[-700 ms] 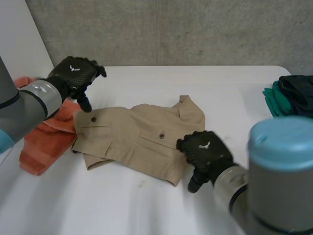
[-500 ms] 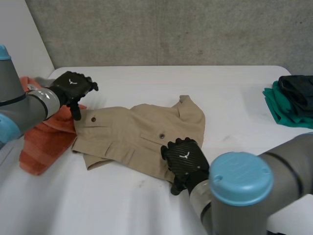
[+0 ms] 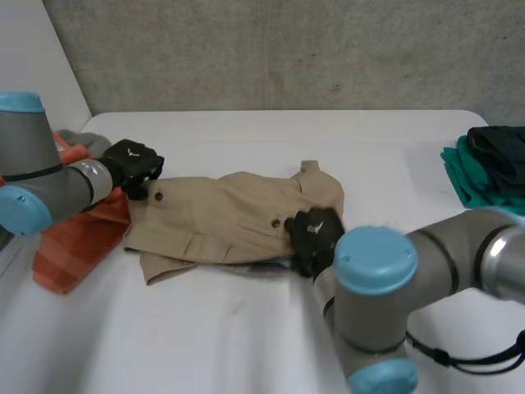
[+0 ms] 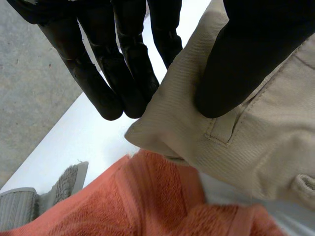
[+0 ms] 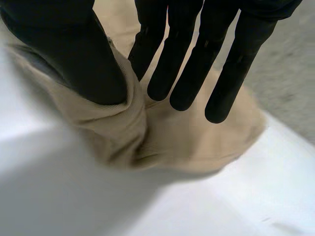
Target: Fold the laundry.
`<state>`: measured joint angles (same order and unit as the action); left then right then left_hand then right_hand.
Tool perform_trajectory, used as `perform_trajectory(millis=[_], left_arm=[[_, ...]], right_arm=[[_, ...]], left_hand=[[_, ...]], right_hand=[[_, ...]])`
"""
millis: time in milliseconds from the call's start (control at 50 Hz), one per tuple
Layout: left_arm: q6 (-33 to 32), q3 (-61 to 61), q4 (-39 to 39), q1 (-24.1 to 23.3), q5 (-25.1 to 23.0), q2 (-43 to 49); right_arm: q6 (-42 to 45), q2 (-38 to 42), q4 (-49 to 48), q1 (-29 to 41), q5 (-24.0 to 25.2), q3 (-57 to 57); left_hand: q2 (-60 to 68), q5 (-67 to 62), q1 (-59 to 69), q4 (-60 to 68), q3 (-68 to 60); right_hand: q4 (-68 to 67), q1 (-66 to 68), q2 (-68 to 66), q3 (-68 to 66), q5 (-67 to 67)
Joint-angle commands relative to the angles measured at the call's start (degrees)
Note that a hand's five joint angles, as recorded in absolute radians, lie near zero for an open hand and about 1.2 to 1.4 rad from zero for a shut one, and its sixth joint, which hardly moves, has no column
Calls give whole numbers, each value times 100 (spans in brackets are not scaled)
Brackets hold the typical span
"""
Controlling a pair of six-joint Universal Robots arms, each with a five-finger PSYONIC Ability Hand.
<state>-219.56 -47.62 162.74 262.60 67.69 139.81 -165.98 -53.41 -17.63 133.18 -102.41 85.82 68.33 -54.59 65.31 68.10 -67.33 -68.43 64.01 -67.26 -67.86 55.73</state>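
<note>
A tan garment (image 3: 213, 217) with buttoned pockets lies spread across the middle of the white table (image 3: 246, 345). My left hand (image 3: 131, 162) is at its left corner. In the left wrist view, that hand (image 4: 118, 59) pinches the corner of the tan cloth (image 4: 256, 142) between thumb and straight fingers. My right hand (image 3: 316, 232) is on the garment's right part, holding the near edge rolled up onto the cloth. In the right wrist view, that hand (image 5: 64, 44) has a bunched fold of tan cloth (image 5: 197, 132) gripped between thumb and fingers.
An orange towel (image 3: 74, 238) lies under and beside the garment's left corner, with a grey cloth (image 3: 86, 141) behind it. Green and dark clothes (image 3: 484, 168) are piled at the table's right edge. A concrete wall stands behind the table.
My right hand has moved from the garment's near edge up and left, dragging that edge onto the cloth. My left hand has come down onto the left corner and pinched it.
</note>
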Motion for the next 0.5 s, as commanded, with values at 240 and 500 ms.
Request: perform_trajectory(millis=[240,500], left_arm=[[3690,-528,54,-2148,1763,-1526],[4633,-134,926,-3953,2784,-323]], right_arm=[[770,1603,-1083,-2427,2277,-4262],[136,3416,-1779,-3087,3235,-5874]], left_hand=[[1167,-1541,1469,1190,-1267],[-1233,859,-930,-1210,1132]], right_hand=[[-1157,1599,-1274,-1214,1427],[-1157,1599,-1274,-1214,1427]])
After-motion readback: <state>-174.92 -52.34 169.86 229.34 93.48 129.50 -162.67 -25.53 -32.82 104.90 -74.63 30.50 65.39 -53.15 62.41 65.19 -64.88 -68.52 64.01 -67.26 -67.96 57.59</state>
